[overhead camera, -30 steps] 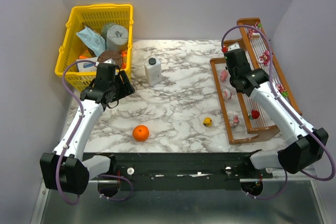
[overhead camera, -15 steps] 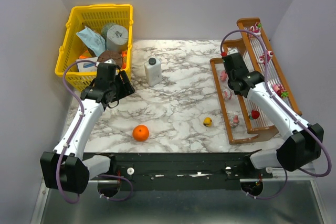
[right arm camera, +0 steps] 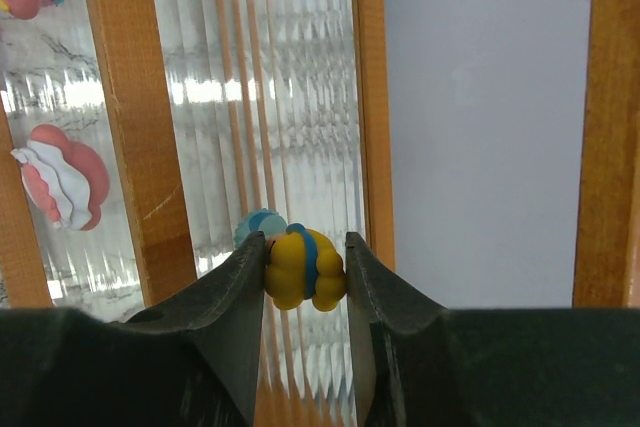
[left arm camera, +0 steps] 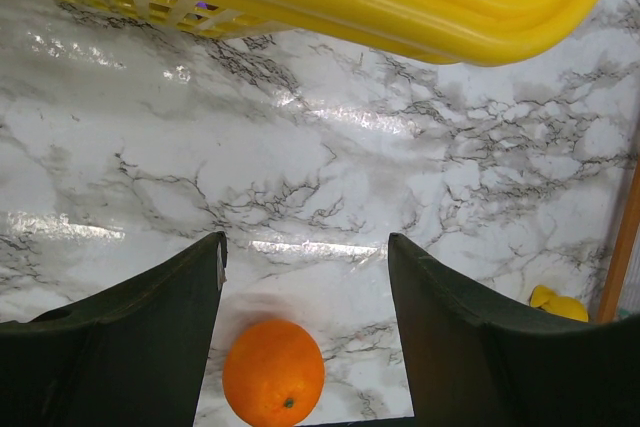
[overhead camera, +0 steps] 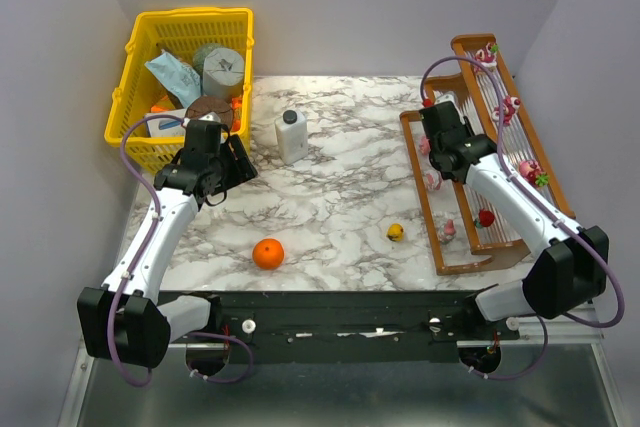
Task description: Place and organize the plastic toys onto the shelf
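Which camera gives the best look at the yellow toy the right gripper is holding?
The right wrist view: the yellow and blue toy sits close up, pinched in the right gripper above the shelf. In the top view the gripper itself hides it, and the left wrist view misses it entirely.

Marble-look table (overhead camera: 340, 197) boxed in by pale walls (overhead camera: 350, 7).
The white, grey-veined tabletop is glossy with patches of overhead glare; plain lavender-grey walls close three sides; below the near edge lies what looks like a brushed metal surface (overhead camera: 330, 402).
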Controlling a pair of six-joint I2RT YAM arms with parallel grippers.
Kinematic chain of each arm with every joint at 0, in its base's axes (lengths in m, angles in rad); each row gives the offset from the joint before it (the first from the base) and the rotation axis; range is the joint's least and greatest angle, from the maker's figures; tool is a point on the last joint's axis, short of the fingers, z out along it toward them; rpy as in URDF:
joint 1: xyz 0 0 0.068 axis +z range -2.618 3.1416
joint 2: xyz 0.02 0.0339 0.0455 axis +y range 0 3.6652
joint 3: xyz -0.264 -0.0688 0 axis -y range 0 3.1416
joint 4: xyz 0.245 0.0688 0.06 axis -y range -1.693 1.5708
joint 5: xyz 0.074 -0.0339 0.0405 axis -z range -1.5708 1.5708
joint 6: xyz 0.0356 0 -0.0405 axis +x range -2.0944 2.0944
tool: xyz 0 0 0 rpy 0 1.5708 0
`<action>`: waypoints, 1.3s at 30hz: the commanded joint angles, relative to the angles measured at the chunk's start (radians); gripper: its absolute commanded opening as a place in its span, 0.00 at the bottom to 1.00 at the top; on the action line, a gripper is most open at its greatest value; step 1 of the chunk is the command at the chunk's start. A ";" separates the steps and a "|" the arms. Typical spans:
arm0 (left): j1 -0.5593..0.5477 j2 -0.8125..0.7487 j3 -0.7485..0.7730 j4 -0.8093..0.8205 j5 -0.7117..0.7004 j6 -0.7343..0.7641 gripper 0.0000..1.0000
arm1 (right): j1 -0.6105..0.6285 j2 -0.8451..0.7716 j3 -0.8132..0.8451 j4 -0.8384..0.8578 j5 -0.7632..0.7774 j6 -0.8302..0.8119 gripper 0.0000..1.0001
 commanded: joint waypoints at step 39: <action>0.007 0.001 -0.005 0.009 0.020 0.019 0.74 | -0.019 -0.016 -0.005 0.043 0.036 0.096 0.53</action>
